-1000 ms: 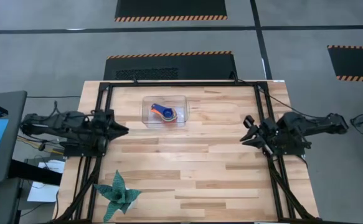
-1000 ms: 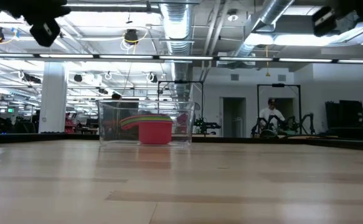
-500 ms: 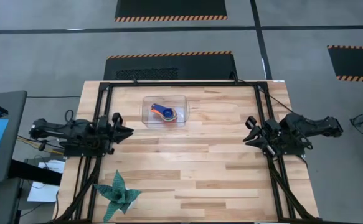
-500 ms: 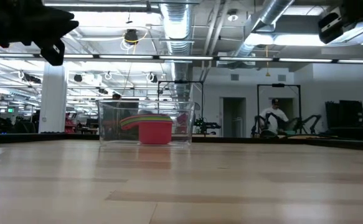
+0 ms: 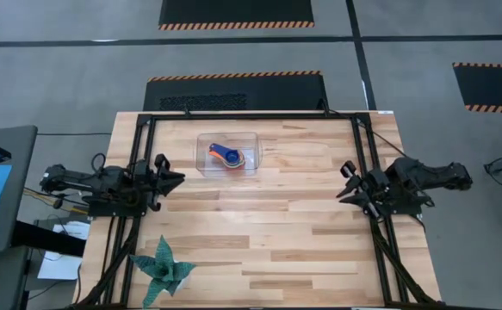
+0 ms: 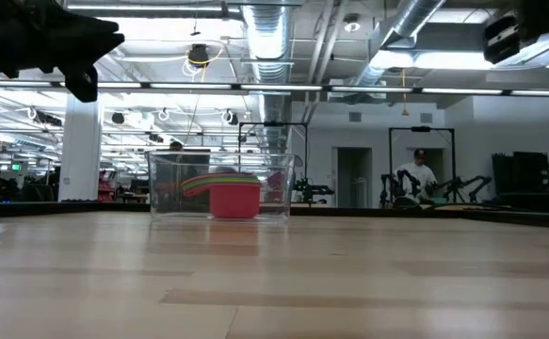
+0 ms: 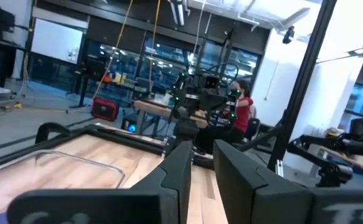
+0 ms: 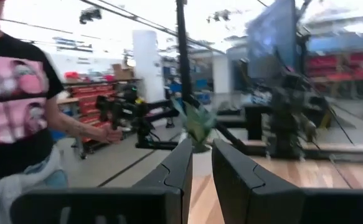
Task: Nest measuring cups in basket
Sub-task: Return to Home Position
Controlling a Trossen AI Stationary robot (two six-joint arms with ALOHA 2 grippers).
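Currently noted: left gripper at mid-left of high view, fingers set slightly apart with a narrow gap, empty. Right gripper at mid-right, likewise a slim gap, nothing held. Risk judged low: a careless sweep inward could nudge the clear basket or tip the stack. Measuring cups nested inside basket, upper centre of high view, well apart from both grippers. Red cup outermost in low view. Teal paper plant at lower left, uninvolved.

Inner measuring cups partly visible, nested.
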